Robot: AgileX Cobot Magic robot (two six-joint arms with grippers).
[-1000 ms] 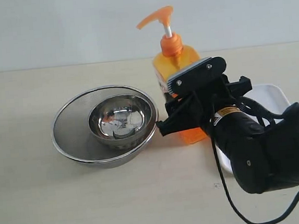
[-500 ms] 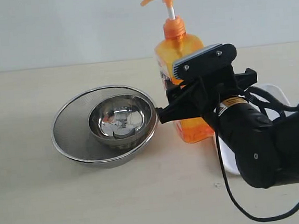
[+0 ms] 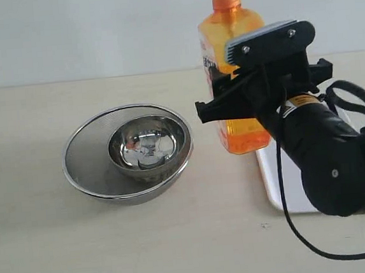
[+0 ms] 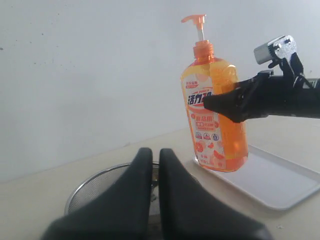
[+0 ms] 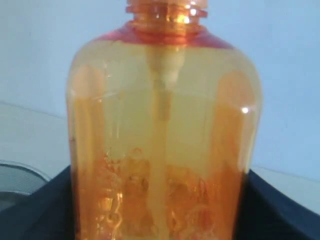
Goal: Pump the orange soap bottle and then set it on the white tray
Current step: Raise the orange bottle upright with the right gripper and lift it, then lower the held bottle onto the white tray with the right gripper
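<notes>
My right gripper (image 3: pixel 231 103) is shut on the orange soap bottle (image 3: pixel 243 131), one black finger on each side of its body, holding it upright off the table. The exterior view cuts off the pump head at the top. In the left wrist view the whole orange soap bottle (image 4: pixel 215 125) shows, its base hanging by the left corner of the white tray (image 4: pixel 270 182). The white tray (image 3: pixel 271 180) lies partly under the right arm. The orange soap bottle (image 5: pixel 165 135) fills the right wrist view. My left gripper (image 4: pixel 155 155) is shut and empty, off to the side of the bowls.
A small steel bowl (image 3: pixel 148 146) sits inside a wide steel mesh bowl (image 3: pixel 89 164) on the beige table, left of the bottle. The mesh bowl's rim (image 4: pixel 95 182) shows behind my left fingers. A pale wall stands behind.
My right gripper has lifted the bottle off the table and carried it up and to the right, toward the tray. The bowls have not moved.
</notes>
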